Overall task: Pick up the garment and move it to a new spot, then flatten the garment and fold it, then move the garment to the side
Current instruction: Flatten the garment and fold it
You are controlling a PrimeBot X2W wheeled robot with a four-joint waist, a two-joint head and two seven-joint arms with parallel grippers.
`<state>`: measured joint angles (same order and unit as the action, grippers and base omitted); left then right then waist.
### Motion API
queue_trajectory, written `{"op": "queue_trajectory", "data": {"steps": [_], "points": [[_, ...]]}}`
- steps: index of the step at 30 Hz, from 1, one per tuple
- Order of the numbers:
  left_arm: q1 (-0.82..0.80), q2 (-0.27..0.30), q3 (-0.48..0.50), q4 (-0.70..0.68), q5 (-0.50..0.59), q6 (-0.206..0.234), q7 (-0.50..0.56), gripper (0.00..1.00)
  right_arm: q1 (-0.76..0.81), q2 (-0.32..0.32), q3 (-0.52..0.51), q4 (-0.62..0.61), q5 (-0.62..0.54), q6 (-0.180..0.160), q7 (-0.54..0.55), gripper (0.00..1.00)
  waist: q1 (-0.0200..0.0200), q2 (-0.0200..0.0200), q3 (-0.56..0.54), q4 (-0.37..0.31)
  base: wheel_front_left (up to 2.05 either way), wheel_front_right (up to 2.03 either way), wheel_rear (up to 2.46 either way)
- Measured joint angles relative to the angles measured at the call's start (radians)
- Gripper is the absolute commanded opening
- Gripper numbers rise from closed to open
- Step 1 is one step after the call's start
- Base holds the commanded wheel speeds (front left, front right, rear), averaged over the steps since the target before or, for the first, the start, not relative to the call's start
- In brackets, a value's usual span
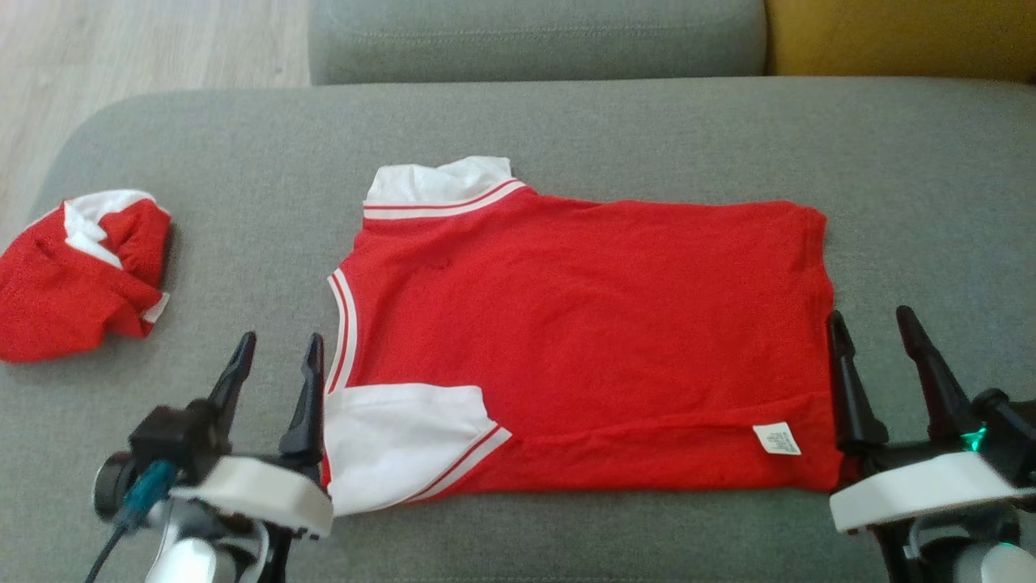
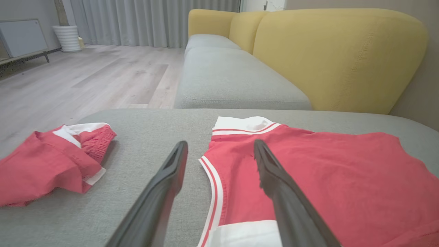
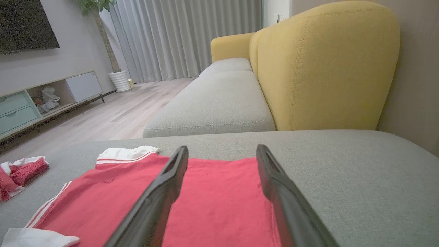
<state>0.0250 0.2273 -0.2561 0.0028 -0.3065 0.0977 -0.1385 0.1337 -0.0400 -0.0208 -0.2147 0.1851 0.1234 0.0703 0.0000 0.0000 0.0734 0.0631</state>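
The garment (image 1: 583, 332) is a red shirt with white sleeves and striped trim, spread flat across the middle of the grey cushion (image 1: 566, 129). It also lies under both wrist views (image 2: 336, 178) (image 3: 212, 202). My left gripper (image 1: 278, 346) hovers open by the shirt's left edge, next to the near white sleeve (image 1: 396, 441). At the shirt's right hem my right gripper (image 1: 876, 325) stands open too. Neither holds anything. In the wrist views the left gripper (image 2: 221, 148) and the right gripper (image 3: 222, 152) show wide-spread fingers.
A second red and white garment (image 1: 77, 279) lies crumpled at the cushion's left end (image 2: 51, 164). Beyond the cushion runs a grey sofa seat (image 2: 226, 75) with a yellow backrest (image 3: 325, 65). Wooden floor (image 2: 85, 79) lies to the left.
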Motion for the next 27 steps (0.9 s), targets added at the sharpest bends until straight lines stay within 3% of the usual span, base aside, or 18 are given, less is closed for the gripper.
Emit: {"op": "queue_trajectory", "data": {"steps": [4,12,18,27], "points": [[-0.063,-0.001,-0.027,0.03,-0.007,-0.035,0.022,1.0,-0.002,0.0,-0.014,0.0,0.003,0.0,-0.001,1.0,0.0,0.0,0.024,0.003,0.0,0.0,0.0],[-0.413,-0.045,-0.066,0.198,-0.044,-0.138,0.059,1.0,-0.057,0.0,-0.014,-0.013,-0.001,0.0,0.0,1.0,0.0,0.0,0.14,-0.006,0.0,0.0,0.0],[-0.679,-0.084,-0.088,0.407,-0.052,-0.188,0.058,1.0,-0.136,-0.001,0.007,-0.013,-0.002,0.0,-0.002,1.0,0.0002,0.0,0.252,-0.03,0.0,0.0,0.0],[-0.936,-0.088,-0.092,0.795,-0.078,-0.214,0.057,1.0,-0.197,-0.002,0.046,0.023,-0.002,0.0,-0.029,1.0,0.0003,0.0,0.369,-0.12,0.0,0.0,0.0]]}}
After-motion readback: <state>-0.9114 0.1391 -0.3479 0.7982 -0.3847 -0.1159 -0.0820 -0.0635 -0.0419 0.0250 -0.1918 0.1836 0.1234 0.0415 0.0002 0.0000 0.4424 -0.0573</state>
